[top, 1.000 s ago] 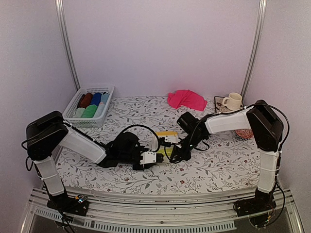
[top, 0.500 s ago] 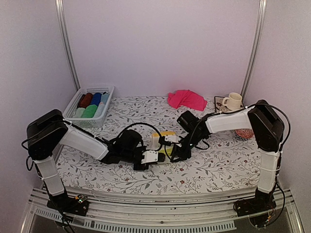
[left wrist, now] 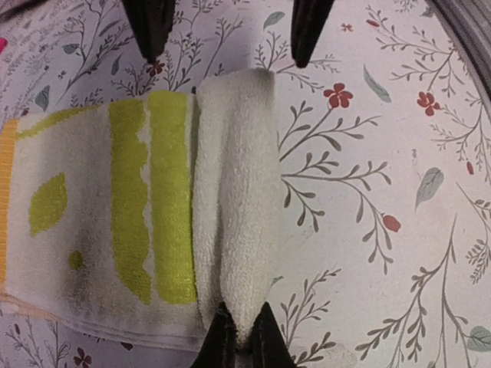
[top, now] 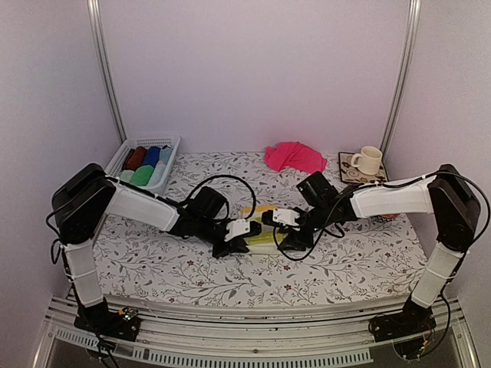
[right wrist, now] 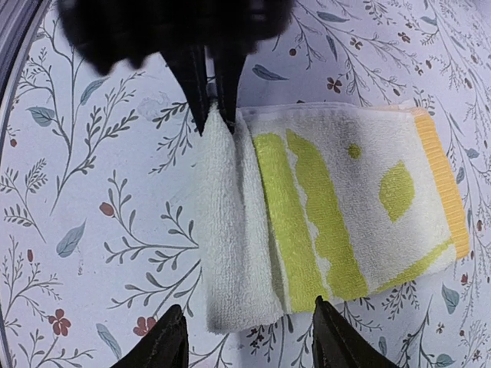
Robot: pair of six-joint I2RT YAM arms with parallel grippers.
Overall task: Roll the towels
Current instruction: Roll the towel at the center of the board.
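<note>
Your left gripper [left wrist: 239,343]: jaws pressed together, pinching one end of rolled fold on lime-yellow towel [left wrist: 115,222]. Your right gripper [right wrist: 249,326]: fingers spread wide, straddling fold's other end, holding nothing. Towel lies at middle of table [top: 345,268], between both grippers. Fold's long axis runs left-right, gripper to gripper, along towel's near edge. Flat patterned part stretches toward far side, orange band at far end. Pink towel [top: 294,156] crumpled at back, well apart.
</note>
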